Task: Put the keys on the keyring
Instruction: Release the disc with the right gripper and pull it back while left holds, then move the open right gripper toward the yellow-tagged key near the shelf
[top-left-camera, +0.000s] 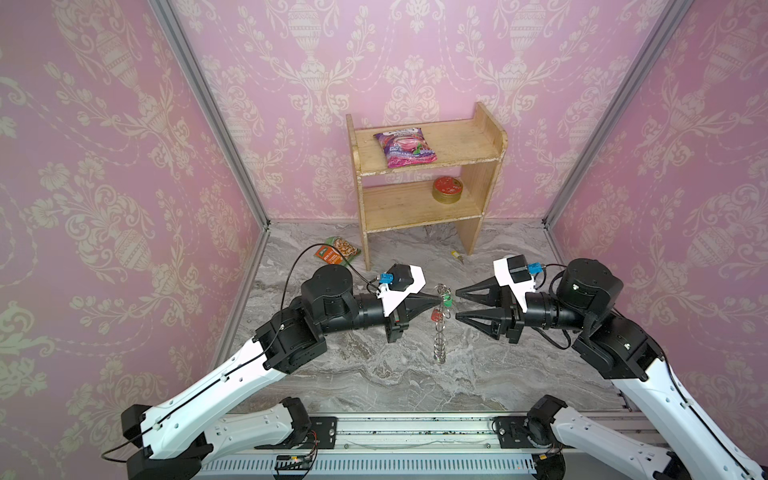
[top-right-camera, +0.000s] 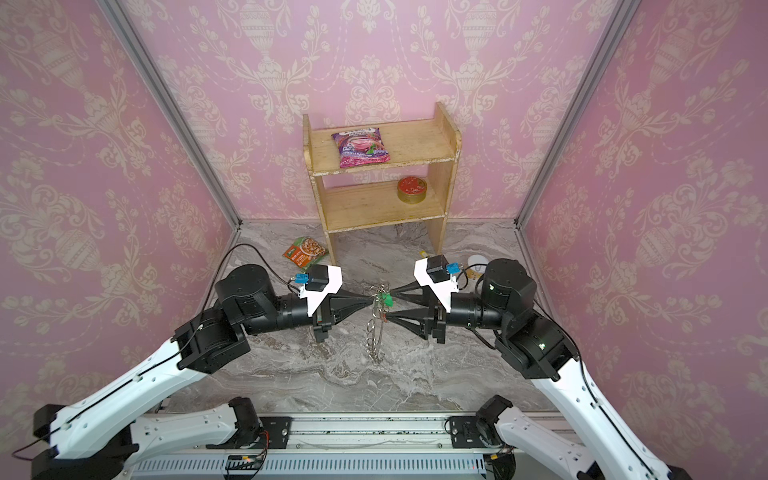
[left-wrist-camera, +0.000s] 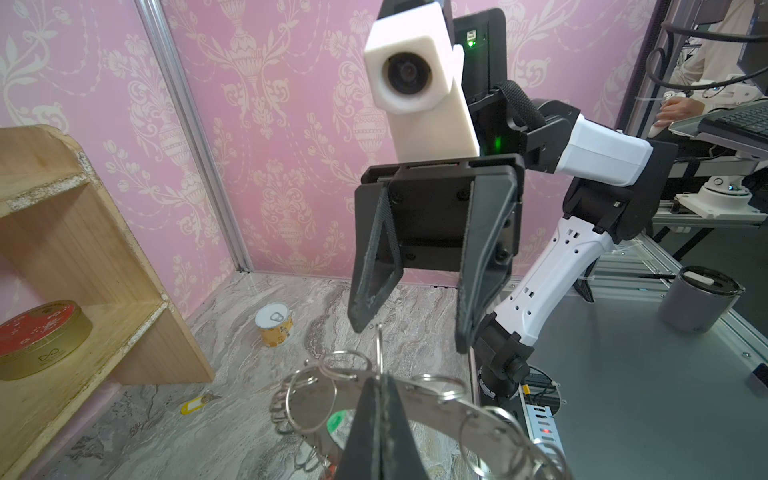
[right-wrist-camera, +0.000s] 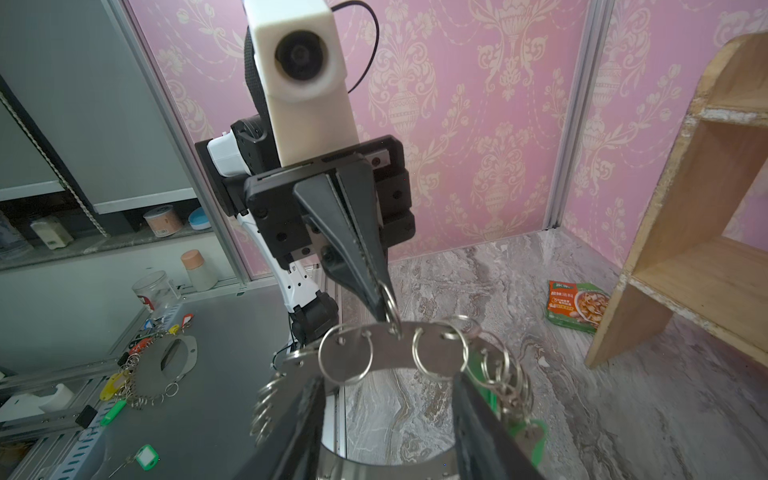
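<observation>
The keyring, a large flat grey ring rimmed with wire loops, hangs edge-on at the table's middle. My left gripper is shut on it at the top, pinching a wire loop at the rim. A green-tagged key and a red-orange-tagged key hang from the loops. My right gripper faces the keyring from the right, open and holding nothing. A yellow-tagged key lies on the floor by the shelf's foot.
A wooden shelf stands at the back with a pink snack bag and a gold tin with a red lid. A seasoning packet lies back left and a small can back right. Pink walls enclose three sides.
</observation>
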